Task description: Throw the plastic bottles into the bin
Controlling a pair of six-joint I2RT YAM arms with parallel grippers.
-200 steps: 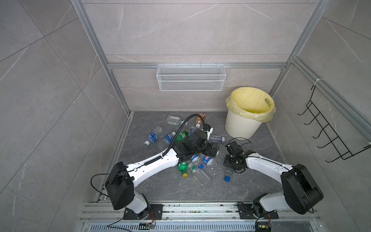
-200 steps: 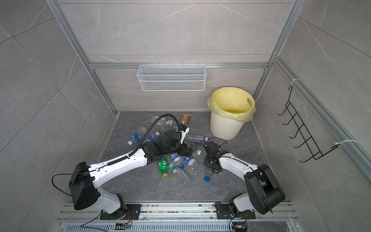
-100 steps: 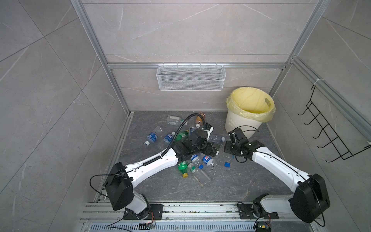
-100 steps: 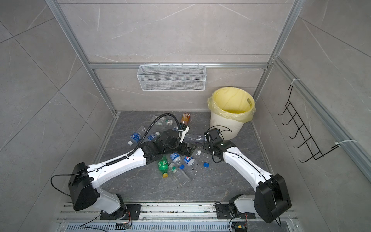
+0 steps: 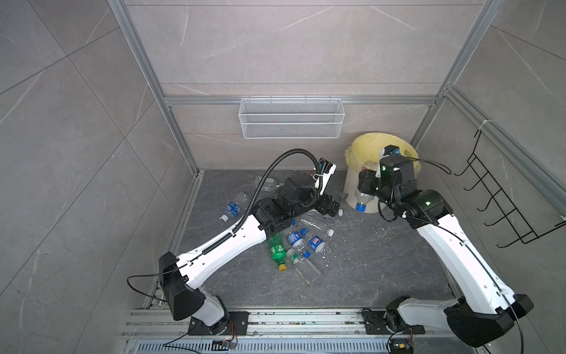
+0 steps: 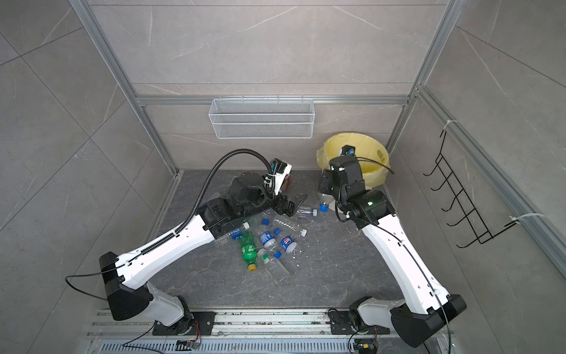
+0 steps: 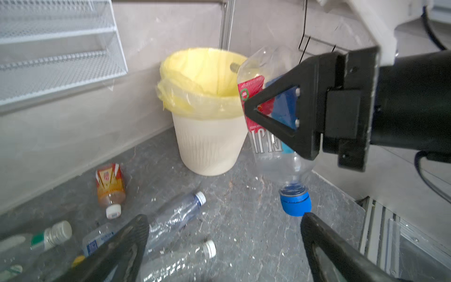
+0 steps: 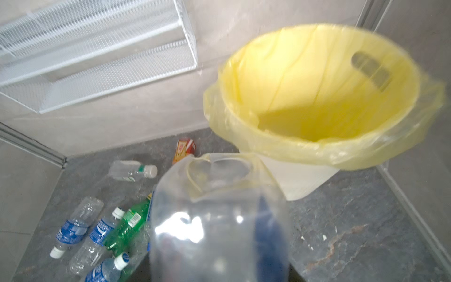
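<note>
Clear bottle (image 7: 283, 166) gripped by right pincer (image 7: 256, 109), near bin (image 7: 207, 146).

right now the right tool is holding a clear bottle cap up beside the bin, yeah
Not quite. The right tool holds the clear bottle cap down, not up: the left wrist view shows its blue cap pointing at the floor. The rest stands: it is beside the bin.
</note>
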